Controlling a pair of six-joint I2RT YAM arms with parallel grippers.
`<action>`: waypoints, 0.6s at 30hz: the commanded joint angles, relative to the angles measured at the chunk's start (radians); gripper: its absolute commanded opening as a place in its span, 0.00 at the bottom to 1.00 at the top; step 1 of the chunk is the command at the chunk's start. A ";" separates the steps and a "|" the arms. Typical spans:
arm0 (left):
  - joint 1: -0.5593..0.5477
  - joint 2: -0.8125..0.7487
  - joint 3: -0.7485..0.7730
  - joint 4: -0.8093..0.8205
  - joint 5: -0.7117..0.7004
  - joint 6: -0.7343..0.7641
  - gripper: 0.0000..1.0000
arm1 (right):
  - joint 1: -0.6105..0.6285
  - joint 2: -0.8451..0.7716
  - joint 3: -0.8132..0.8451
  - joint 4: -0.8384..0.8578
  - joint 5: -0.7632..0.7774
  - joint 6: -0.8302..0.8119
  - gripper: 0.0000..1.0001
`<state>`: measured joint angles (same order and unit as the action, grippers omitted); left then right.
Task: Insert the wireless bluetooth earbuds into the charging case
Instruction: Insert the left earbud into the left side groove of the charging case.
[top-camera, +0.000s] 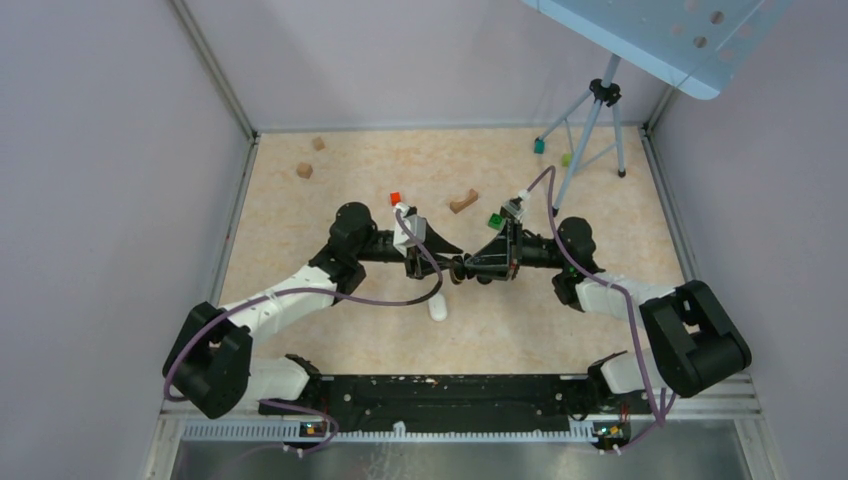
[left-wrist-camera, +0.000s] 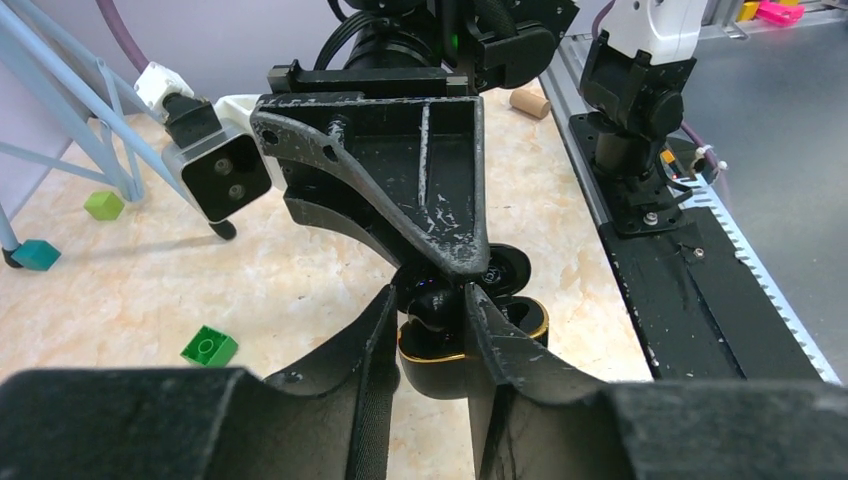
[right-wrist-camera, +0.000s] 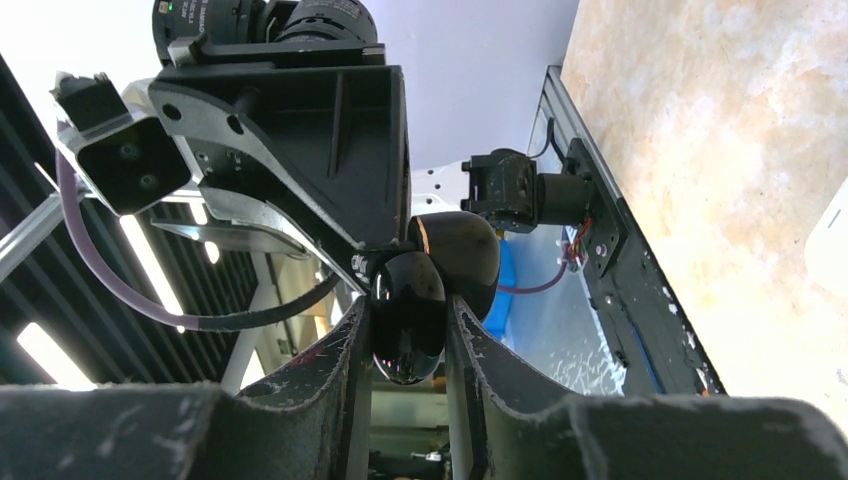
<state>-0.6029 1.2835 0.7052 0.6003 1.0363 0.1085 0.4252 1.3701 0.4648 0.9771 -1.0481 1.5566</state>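
Both grippers meet above the middle of the table. My right gripper (right-wrist-camera: 408, 335) is shut on the glossy black charging case (right-wrist-camera: 410, 305), whose lid (right-wrist-camera: 462, 255) stands open. In the left wrist view the case (left-wrist-camera: 440, 372) shows a gold rim, with its lid (left-wrist-camera: 506, 270) behind. A black earbud (left-wrist-camera: 437, 306) sits at the case's mouth between the fingers of my left gripper (left-wrist-camera: 430, 312). Whether those fingers still press on the earbud I cannot make out. From above, the left gripper (top-camera: 447, 268) and right gripper (top-camera: 468, 270) nearly touch.
A small white object (top-camera: 438, 308) lies on the table below the grippers. Around them are a red block (top-camera: 395, 198), a green brick (top-camera: 495, 220), wooden pieces (top-camera: 463, 201) and a tripod (top-camera: 596, 110) at the back right. A cork (left-wrist-camera: 530, 102) lies near the rail.
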 joint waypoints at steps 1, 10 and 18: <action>0.000 -0.023 0.025 -0.043 -0.011 0.021 0.40 | 0.009 -0.031 0.007 0.057 -0.002 -0.017 0.00; 0.000 -0.047 0.024 -0.051 -0.040 0.023 0.53 | 0.010 -0.030 0.027 0.005 -0.005 -0.050 0.00; 0.000 -0.112 0.113 -0.179 -0.102 0.022 0.70 | 0.010 -0.073 0.069 -0.291 0.041 -0.242 0.00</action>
<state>-0.6029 1.2404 0.7269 0.4835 0.9695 0.1230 0.4255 1.3556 0.4660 0.8707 -1.0401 1.4765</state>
